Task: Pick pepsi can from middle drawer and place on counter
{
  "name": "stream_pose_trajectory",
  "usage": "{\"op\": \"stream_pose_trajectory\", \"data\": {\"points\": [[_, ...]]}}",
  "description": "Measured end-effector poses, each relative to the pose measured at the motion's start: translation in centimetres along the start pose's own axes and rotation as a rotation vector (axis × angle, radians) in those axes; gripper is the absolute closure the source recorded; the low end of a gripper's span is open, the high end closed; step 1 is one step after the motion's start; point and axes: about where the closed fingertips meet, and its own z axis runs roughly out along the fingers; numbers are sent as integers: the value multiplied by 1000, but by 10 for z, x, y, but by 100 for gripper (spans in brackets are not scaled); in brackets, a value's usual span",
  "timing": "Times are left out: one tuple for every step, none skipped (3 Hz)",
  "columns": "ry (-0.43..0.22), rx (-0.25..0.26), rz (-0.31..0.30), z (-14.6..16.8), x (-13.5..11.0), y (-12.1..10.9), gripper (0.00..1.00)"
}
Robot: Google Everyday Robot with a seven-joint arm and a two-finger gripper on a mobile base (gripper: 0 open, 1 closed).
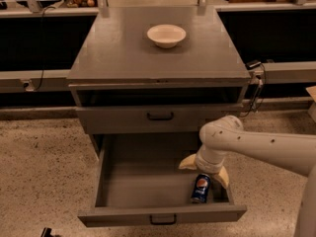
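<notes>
The pepsi can stands upright in the right front corner of the pulled-out middle drawer, a deep grey tray with a small dark handle on its front panel. My gripper hangs over the drawer's right side, just above and behind the can. Its two yellow fingers are spread open, with nothing held between them. The white arm comes in from the right. The counter is the flat grey cabinet top above.
A shallow off-white bowl sits on the counter toward the back. A closed drawer front with a black curved handle is above the open drawer. A cable and plug hang at the cabinet's right side. The floor is speckled.
</notes>
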Motion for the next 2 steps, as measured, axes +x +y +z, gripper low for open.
{"op": "stream_pose_trajectory", "data": {"points": [[4,-1,-49,35,-1,-8,0],[29,-7,-77,69,3,-9,0]]}}
